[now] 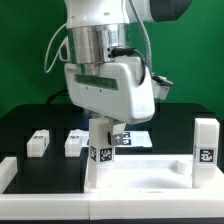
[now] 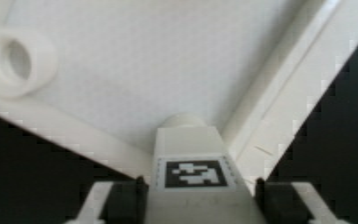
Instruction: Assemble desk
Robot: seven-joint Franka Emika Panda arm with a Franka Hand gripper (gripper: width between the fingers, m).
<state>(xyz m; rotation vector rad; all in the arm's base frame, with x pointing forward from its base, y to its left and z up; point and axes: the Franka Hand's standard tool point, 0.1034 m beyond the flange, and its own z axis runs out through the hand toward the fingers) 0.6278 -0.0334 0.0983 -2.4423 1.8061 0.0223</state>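
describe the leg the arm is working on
Start at the wide white tabletop nearest the camera. Near its corner on the exterior view's left, a leg stands upright in the gripper. The other upright leg stands free; two more legs lie flat.

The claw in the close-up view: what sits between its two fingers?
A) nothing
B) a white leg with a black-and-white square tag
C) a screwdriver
B: in the wrist view the claw is shut on the white leg, with one finger against each side.
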